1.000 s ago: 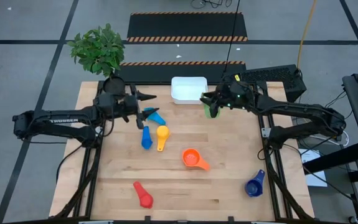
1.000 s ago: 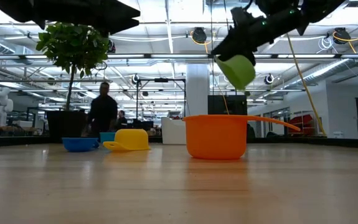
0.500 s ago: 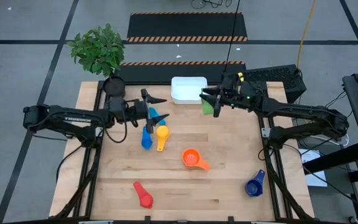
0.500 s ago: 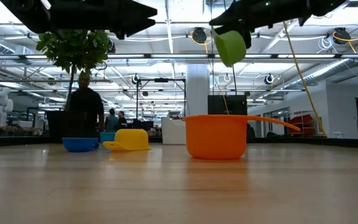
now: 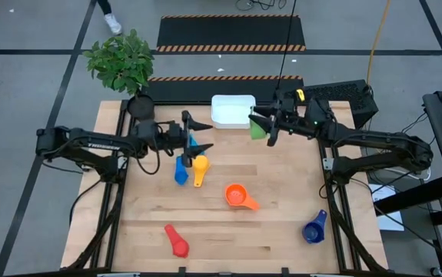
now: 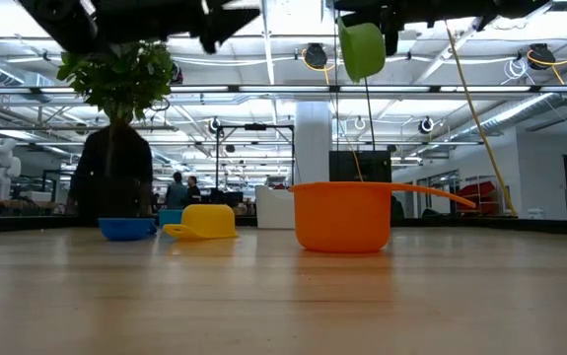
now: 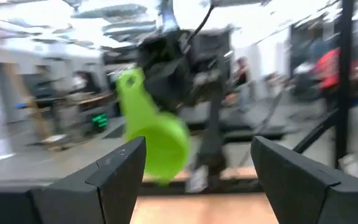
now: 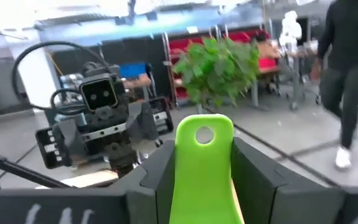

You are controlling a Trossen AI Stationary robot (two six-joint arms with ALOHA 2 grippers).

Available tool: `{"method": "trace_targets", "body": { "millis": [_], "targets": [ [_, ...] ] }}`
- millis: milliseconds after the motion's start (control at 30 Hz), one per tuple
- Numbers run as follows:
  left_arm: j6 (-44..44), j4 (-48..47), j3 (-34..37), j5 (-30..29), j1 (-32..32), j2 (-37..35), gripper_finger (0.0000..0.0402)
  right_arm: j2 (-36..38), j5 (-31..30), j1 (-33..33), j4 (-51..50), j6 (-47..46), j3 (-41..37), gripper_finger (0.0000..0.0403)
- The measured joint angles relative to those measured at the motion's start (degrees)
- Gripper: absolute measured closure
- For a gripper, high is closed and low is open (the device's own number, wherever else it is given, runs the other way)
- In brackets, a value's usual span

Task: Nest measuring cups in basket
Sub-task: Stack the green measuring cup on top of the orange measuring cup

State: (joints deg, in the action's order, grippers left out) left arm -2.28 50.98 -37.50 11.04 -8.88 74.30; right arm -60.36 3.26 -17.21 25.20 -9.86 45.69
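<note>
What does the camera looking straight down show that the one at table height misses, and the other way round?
Only from above: the red cup and dark blue cup, and the open left tool over the blue cups. Only at table height: people farther back in the room. Both show the green cup held in the right tool, and the orange cup.

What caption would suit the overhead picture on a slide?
Right end effector carries a green plastic measuring cup beside the white rectangular plastic basket; left end effector open above blue cups.
</note>
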Motion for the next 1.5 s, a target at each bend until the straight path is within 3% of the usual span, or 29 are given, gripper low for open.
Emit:
{"method": "trace_targets", "body": {
  "millis": [133, 433, 800, 1233, 1333, 1500],
  "targets": [
    [-0.51, -2.46, -4.92, 1.33, 2.86, 4.9, 0.0108, 0.02, 0.03, 1.19, 9.62, 0.08, -3.06, 0.0285],
    [-5.54, -3.36, -13.0, -4.9, 5.43, 16.1, 0.0108, 0.04, 0.05, 1.64, 24.14, -1.41, -9.59, 0.0285],
    [-5.09, -2.84, -21.39, -3.14, 4.24, 27.03, 0.0108, 0.02, 0.03, 1.64, 25.56, -1.45, -10.36, 0.0285],
    [-5.79, -2.26, -23.97, -6.01, 3.09, 28.61, 0.0109, 0.02, -0.1, 1.6, 25.59, -1.29, -10.36, 0.0285],
    [-5.75, -2.76, -23.97, -4.6, 2.55, 28.61, 0.0131, 0.02, -0.15, 1.6, 25.59, -1.35, -10.36, 0.0286],
    [-5.55, -2.93, -23.97, -1.97, 1.77, 28.61, 0.0209, -0.18, -0.2, 1.6, 25.62, -1.39, -10.36, 0.0285]
  ]
}}
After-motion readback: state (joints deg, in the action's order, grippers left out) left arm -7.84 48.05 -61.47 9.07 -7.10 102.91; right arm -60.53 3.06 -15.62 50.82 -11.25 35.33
